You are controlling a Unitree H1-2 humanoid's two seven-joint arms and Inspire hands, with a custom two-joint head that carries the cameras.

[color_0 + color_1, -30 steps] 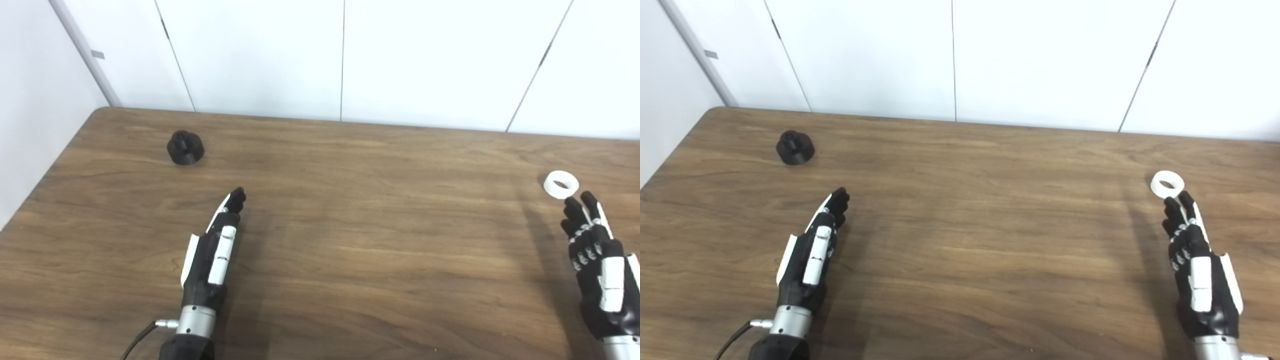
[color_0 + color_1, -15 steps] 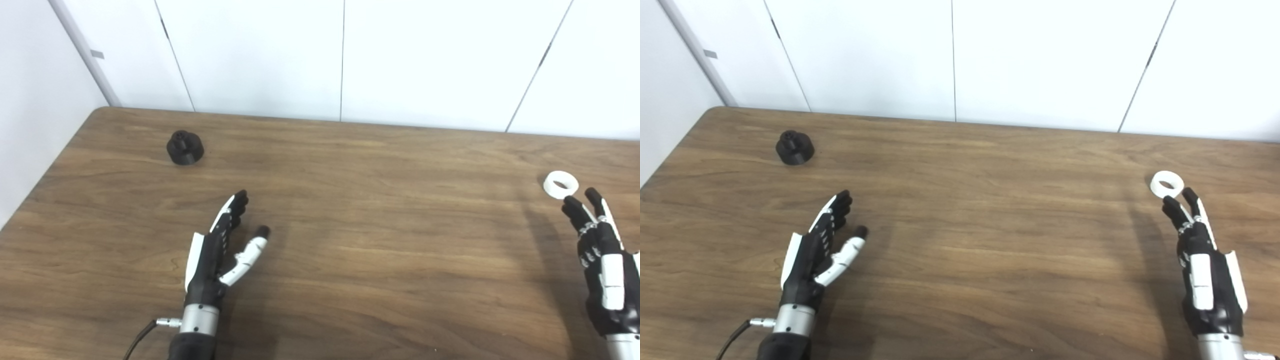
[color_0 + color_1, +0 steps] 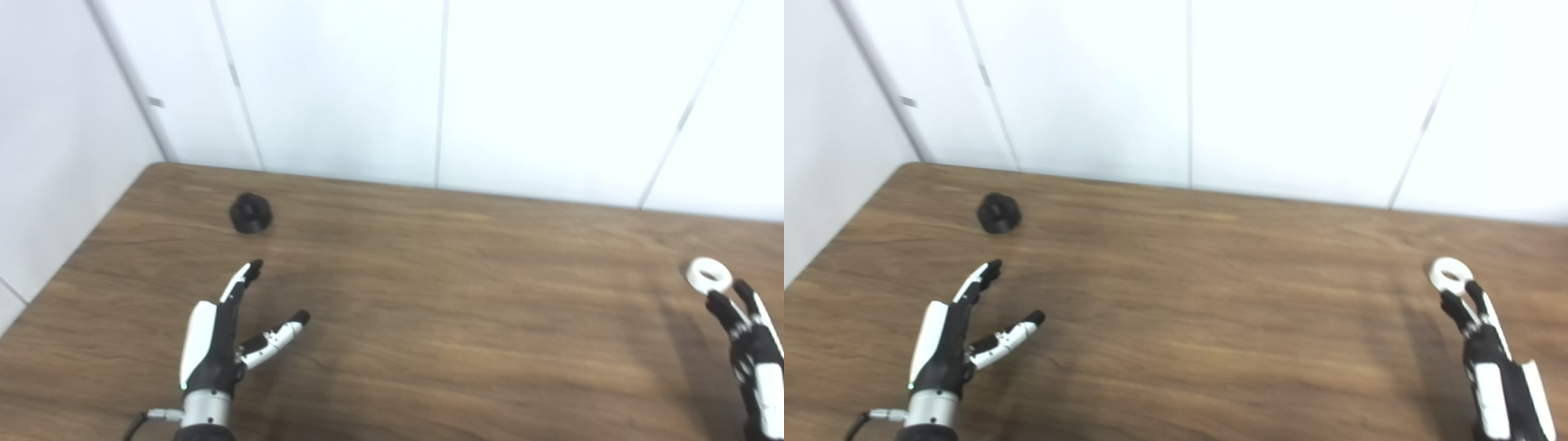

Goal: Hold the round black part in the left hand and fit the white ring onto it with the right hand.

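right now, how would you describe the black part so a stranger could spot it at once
Start at the wooden table and go to its far left corner, near the white wall. The round black part sits alone there, beyond the left hand and untouched. It is the only dark, squat object; the white ring lies at the far right.

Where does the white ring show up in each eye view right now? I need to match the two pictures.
Left eye view: the white ring lies at the far right edge of the table, just beyond the right hand's fingertips.
Right eye view: the white ring sits at the right, a little further in from the picture's edge.
Shared landmark: the black part near the table's far left corner.
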